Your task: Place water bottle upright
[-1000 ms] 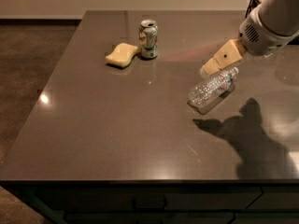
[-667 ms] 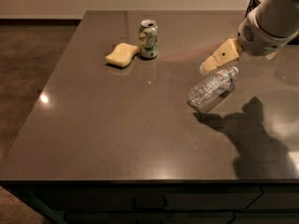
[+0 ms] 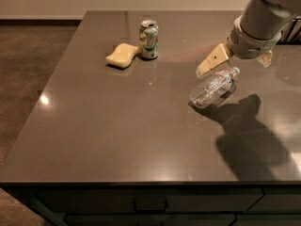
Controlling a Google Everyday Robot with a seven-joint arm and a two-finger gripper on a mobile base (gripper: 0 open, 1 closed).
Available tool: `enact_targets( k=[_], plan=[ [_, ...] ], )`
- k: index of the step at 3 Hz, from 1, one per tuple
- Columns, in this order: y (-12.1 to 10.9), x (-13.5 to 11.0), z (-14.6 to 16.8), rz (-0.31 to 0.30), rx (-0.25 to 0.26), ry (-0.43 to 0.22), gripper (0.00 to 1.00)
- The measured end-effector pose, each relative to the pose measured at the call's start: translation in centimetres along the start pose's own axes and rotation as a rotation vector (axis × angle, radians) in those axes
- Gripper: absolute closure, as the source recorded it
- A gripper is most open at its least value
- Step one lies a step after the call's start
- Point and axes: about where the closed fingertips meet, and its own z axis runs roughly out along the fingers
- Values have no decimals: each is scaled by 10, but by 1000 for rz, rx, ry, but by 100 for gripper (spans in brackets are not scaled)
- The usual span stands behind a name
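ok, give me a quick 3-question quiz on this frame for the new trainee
1. True or false: the water bottle stands upright on the countertop.
2. What lies next to the soda can? A) a yellow sponge B) a mug C) a plate
3. Is the gripper open or shut, and which end of the water bottle is it nearest?

Key:
1. False. It lies on its side.
2. A.
3. Open, fingers spread, just above the cap end.
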Motion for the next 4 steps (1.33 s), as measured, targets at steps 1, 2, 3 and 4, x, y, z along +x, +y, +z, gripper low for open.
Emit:
enact_targets(
  k=[1,2,3,4],
  plan=[
    [0,0,0,0,0,0,0],
    [-2,-2,1,54,30,21,0],
    [-1,-12,2,181,132,64,0],
    [-1,-20,6,348,190,105,0]
  ],
)
